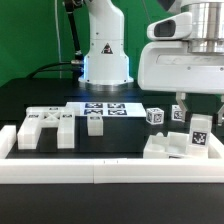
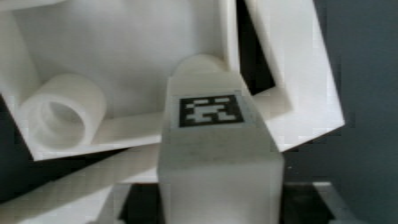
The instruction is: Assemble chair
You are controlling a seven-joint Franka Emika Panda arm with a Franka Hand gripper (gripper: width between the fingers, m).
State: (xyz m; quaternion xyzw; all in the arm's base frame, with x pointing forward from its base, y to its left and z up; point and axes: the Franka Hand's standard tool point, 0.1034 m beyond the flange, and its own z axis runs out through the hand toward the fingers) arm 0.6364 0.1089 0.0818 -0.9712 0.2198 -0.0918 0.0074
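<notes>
Pincer tight around tagged bar; panel beneath

One arm with one pair of jaws; one marker board; one long border rail. White chair parts: what looks like one frame with two posts at the exterior view's left; one small block; two small tagged cubes; one larger panel; one tagged bar. The wrist view shows two round stubs and one tag on the bar.
</notes>
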